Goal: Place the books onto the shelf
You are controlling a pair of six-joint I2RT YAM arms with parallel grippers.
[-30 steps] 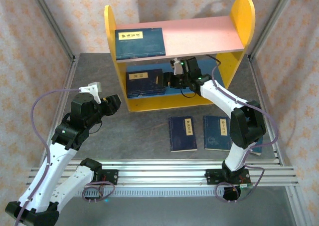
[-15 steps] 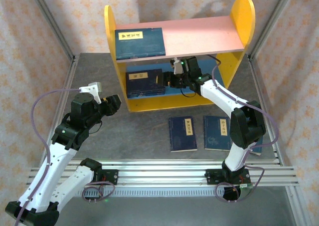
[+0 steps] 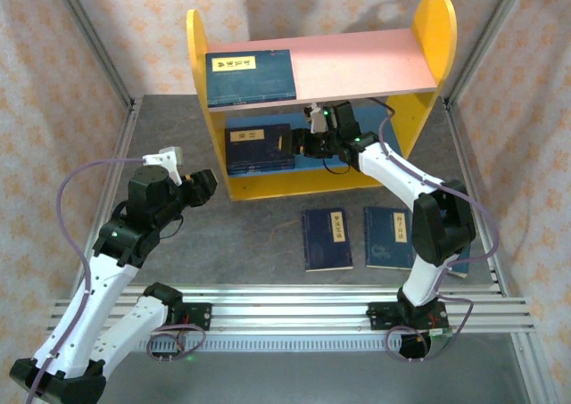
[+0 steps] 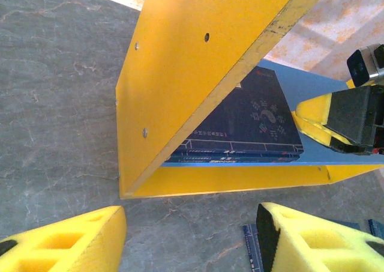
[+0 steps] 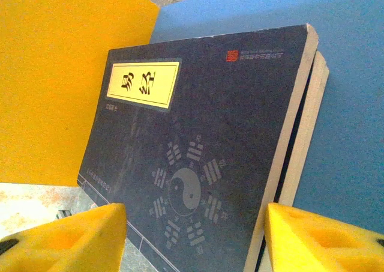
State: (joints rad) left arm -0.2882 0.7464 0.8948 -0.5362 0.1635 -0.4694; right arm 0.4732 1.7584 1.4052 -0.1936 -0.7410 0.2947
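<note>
Six books (image 3: 326, 239): one on the shelf's (image 3: 434, 29) pink board (image 3: 357, 65), two stacked lengthwise on the blue, three on the table (image 3: 250, 234). Left gripper (image 4: 192, 239) and right gripper (image 5: 195, 239) gape, empty.

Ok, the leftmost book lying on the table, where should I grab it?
Probably its left long edge, approached low from the left: the book lies flat and thin, that edge faces open table, and another book sits close on its right.
</note>
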